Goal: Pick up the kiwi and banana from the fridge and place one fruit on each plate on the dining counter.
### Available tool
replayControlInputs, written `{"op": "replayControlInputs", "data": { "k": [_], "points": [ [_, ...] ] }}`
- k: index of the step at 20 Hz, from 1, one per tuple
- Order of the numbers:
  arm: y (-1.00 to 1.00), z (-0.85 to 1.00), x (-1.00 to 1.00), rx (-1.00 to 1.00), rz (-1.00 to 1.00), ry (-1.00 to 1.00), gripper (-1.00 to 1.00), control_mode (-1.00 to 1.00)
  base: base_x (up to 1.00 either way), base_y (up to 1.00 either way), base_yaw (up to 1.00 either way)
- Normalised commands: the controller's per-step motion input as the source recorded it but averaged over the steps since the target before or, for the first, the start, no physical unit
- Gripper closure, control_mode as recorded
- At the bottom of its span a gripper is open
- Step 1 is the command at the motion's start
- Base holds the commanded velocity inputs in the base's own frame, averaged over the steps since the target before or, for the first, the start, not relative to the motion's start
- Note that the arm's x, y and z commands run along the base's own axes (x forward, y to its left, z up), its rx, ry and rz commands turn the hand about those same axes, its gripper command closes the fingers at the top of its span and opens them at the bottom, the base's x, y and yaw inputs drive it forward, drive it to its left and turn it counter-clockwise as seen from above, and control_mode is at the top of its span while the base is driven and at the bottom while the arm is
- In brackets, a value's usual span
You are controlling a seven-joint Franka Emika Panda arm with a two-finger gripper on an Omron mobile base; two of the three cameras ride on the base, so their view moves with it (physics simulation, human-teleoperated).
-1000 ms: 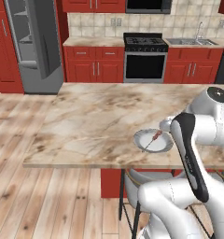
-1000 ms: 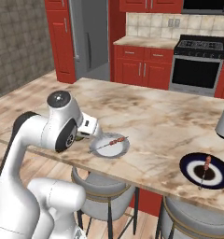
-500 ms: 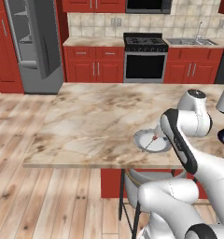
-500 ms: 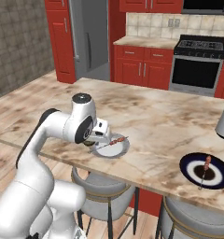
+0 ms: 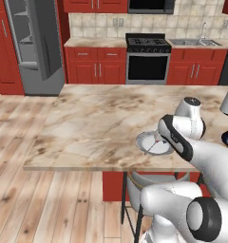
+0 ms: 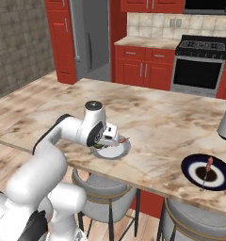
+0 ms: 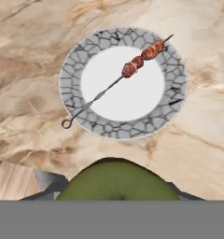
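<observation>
Kiwi [image 7: 117, 182] clamped in the gripper [image 6: 116, 140], its olive-green bulk sitting at the bottom of the hand view right above the counter edge. Fingers themselves mostly hidden behind the fruit, only grey slivers showing at either side. Gripper hanging over the near edge of the counter [image 5: 97, 123], just above the pale plate [image 7: 123, 83]. Pale plate flat on the marbled top, grey crackled rim around a white centre, with a skewer [image 7: 115, 82] laid across it, reddish meat chunks at one end and a small loop at the other poking past the rim. From the left base view, same plate [image 5: 150, 143] partly covered by the arm's wrist. From the right base view, plate [image 6: 116, 149] peeking out beneath the hand.

Dark plate [image 6: 208, 172] further right along the near edge, well apart from the pale one, carrying its own skewer. Fridge [image 5: 33, 45] far back on the left, door open, grey shelves visible inside; contents too small to make out, possibly nothing on them. Stove [image 5: 149, 58] against the far wall between red cupboards. Stools [image 6: 105, 200] tucked under the near side of the counter.
</observation>
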Motion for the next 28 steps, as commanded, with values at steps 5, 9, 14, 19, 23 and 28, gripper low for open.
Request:
{"op": "replayControlInputs", "data": {
  "k": [5, 9, 14, 19, 23, 28],
  "points": [
    [-0.12, -0.35, 0.39, 0.00, -0.02, 0.01, 1.00, -1.00, 0.00, 0.00, 0.00],
    [-0.19, -0.31, 0.28, 0.00, 0.00, 0.01, 1.00, -1.00, 0.00, 0.00, 0.00],
    [-0.14, -0.25, 0.21, 0.00, 0.00, 0.01, 1.00, -1.00, 0.00, 0.00, 0.00],
    [-0.04, -0.20, 0.17, 0.00, 0.00, 0.02, 1.00, -1.00, 0.00, 0.00, 0.00],
    [0.00, -0.13, 0.14, 0.00, 0.00, 0.01, 1.00, -1.00, 0.00, 0.00, 0.00],
    [0.00, -0.18, 0.14, 0.00, 0.00, 0.03, 1.00, -1.00, 0.00, 0.00, 0.00]
  ]
}}
